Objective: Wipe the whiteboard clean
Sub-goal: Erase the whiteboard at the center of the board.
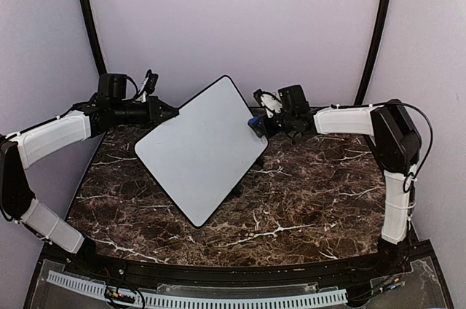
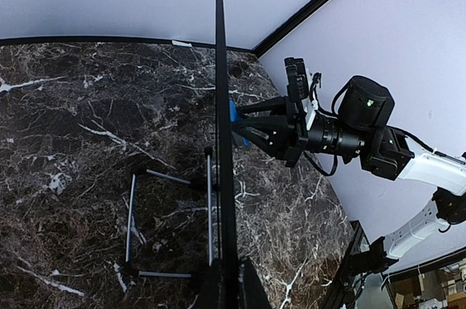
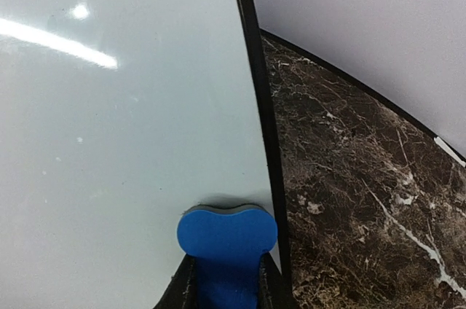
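The whiteboard (image 1: 200,145) is held up tilted over the dark marble table; its white face shows no writing. My left gripper (image 1: 172,113) is shut on its left rim; in the left wrist view the board (image 2: 220,141) shows edge-on between my fingers, with its wire stand (image 2: 167,225) behind. My right gripper (image 1: 261,126) is shut on the blue eraser (image 1: 254,124). In the right wrist view the eraser (image 3: 226,240) presses its grey felt on the board's face (image 3: 124,141) near the black rim.
The marble table (image 1: 306,192) lies under the board. Lilac walls and two black poles (image 1: 87,17) close the back. My right arm (image 2: 349,130) shows in the left wrist view across the board.
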Motion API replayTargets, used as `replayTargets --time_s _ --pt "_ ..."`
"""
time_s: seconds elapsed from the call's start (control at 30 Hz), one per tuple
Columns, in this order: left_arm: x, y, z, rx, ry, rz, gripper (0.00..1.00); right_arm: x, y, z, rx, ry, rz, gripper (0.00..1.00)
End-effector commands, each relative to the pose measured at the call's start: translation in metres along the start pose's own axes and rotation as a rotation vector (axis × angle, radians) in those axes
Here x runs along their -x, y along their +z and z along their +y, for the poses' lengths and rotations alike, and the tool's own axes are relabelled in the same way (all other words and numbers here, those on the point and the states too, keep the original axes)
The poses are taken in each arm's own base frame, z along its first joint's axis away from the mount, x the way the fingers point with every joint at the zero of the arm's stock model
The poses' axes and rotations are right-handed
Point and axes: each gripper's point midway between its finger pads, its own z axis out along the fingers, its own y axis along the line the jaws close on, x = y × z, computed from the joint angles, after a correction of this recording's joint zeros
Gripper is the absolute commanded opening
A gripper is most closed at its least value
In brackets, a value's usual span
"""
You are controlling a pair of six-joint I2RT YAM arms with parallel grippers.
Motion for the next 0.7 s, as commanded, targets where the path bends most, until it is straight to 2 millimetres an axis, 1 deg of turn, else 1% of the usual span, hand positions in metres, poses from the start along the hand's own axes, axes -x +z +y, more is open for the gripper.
replayTargets --time_s 0.0,0.1,0.17,0.2,0.23,0.3,0.37,0.43,0.53,0.6,0.67 --pt "-0.019 -0.005 -0.046 -0.189 0.091 0.075 0.0 -0.029 0.019 0.003 0.003 -0.006 0.062 0.2" --pt "-0.02 -0.005 -0.046 -0.19 0.091 0.076 0.0 -0.06 0.021 -0.001 0.001 0.016 0.108 0.2" --pt "-0.02 -0.005 -0.046 -0.192 0.09 0.077 0.0 -0.083 0.019 -0.004 -0.001 0.037 0.14 0.2" --pt "-0.02 -0.004 -0.046 -0.192 0.089 0.077 0.0 -0.098 0.017 -0.008 -0.005 0.053 0.165 0.2" --pt "-0.02 -0.004 -0.046 -0.194 0.088 0.078 0.0 -0.108 0.015 -0.009 -0.004 0.065 0.177 0.2" --pt "-0.02 -0.004 -0.045 -0.194 0.085 0.079 0.0 -0.123 0.011 -0.01 0.002 0.085 0.198 0.2" --pt "-0.02 -0.004 -0.046 -0.196 0.085 0.079 0.0 -0.134 0.007 -0.009 0.002 0.092 0.211 0.2" --pt "-0.02 -0.004 -0.045 -0.196 0.085 0.079 0.0 -0.138 0.005 -0.009 0.002 0.092 0.216 0.2" --pt "-0.02 -0.004 -0.045 -0.196 0.083 0.08 0.0 -0.134 0.007 -0.007 0.016 0.097 0.209 0.2" --pt "-0.02 -0.004 -0.045 -0.196 0.084 0.079 0.0 -0.123 0.008 -0.005 0.033 0.098 0.188 0.2" --pt "-0.021 -0.004 -0.045 -0.195 0.085 0.079 0.0 -0.106 0.009 0.0 0.053 0.089 0.152 0.2"
